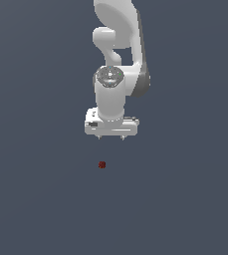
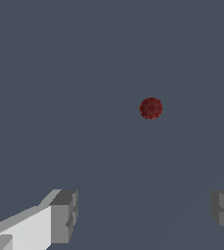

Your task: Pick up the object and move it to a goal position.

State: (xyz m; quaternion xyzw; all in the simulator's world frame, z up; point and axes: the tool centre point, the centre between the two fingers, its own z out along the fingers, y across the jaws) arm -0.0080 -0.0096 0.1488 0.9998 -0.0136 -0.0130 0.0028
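The object (image 1: pixel 102 164) is a tiny dark red blob on the flat grey surface, in the middle of the exterior view. It also shows in the wrist view (image 2: pixel 151 108) as a small round dark red shape. My gripper (image 1: pixel 111 137) hangs from the white arm, pointing down, apart from the object and above it in the exterior view. In the wrist view the gripper (image 2: pixel 145 215) is open, with its two grey fingertips (image 2: pixel 64 215) far apart and nothing between them. The object lies beyond the fingertips, not between them.
The white arm (image 1: pixel 118 55) rises behind the gripper to the top of the exterior view. The grey surface (image 1: pixel 185 199) fills both views.
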